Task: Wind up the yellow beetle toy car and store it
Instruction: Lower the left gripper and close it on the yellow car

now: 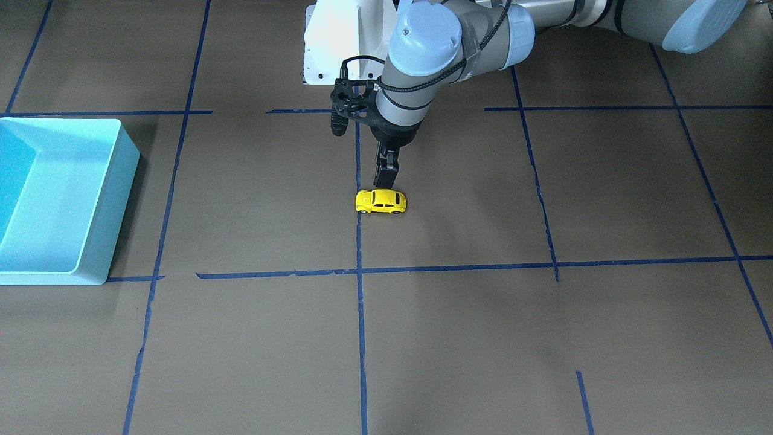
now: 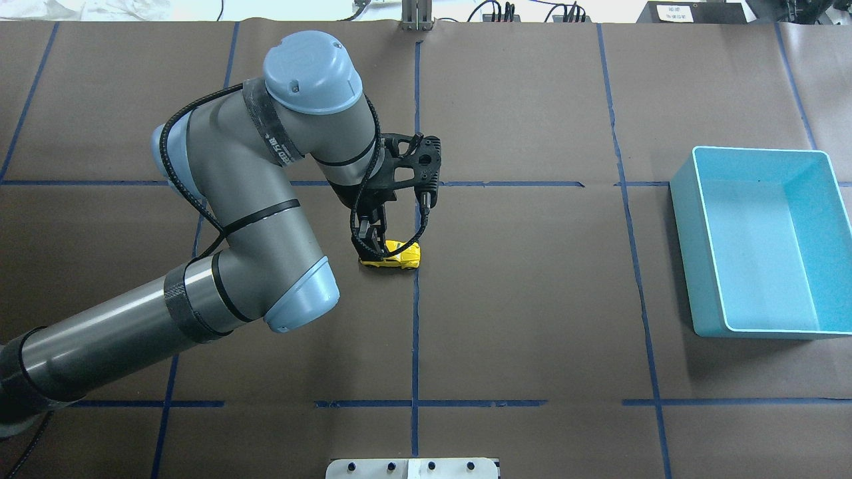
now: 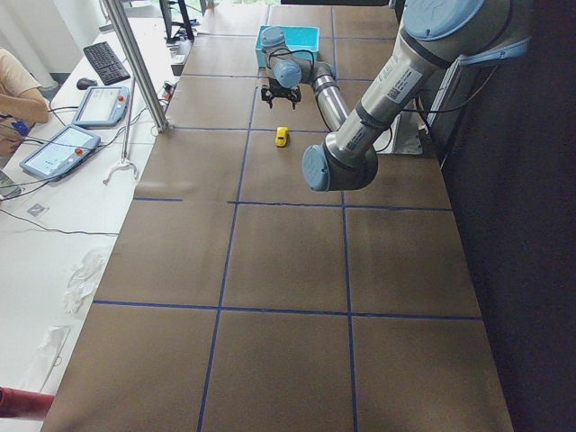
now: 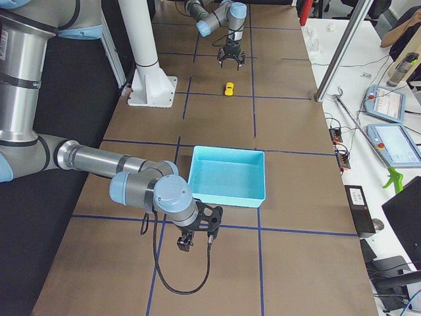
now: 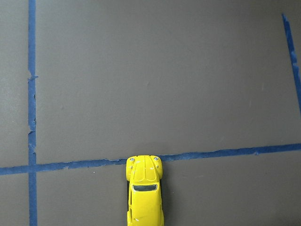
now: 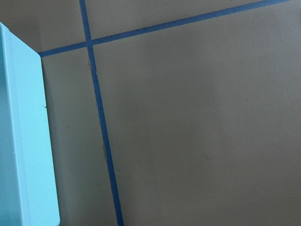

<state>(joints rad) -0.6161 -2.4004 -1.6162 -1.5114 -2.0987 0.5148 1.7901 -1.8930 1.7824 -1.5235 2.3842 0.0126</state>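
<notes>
Brown paper counter (image 2: pixel 532 299), blue tape grid lines (image 2: pixel 415 332). White side desk (image 3: pixel 36 261) at left of the left side view: keyboard (image 3: pixel 109 61), two pendant tablets (image 3: pixel 99 105). Metal post (image 3: pixel 137 67). Even bright light.

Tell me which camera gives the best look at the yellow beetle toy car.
Exterior front-facing: the yellow beetle toy car shows whole, side-on, unobstructed. The left wrist view is closer but crops its rear. Overhead, the left gripper covers part of it. Side views show it tiny; the right wrist misses it.
</notes>
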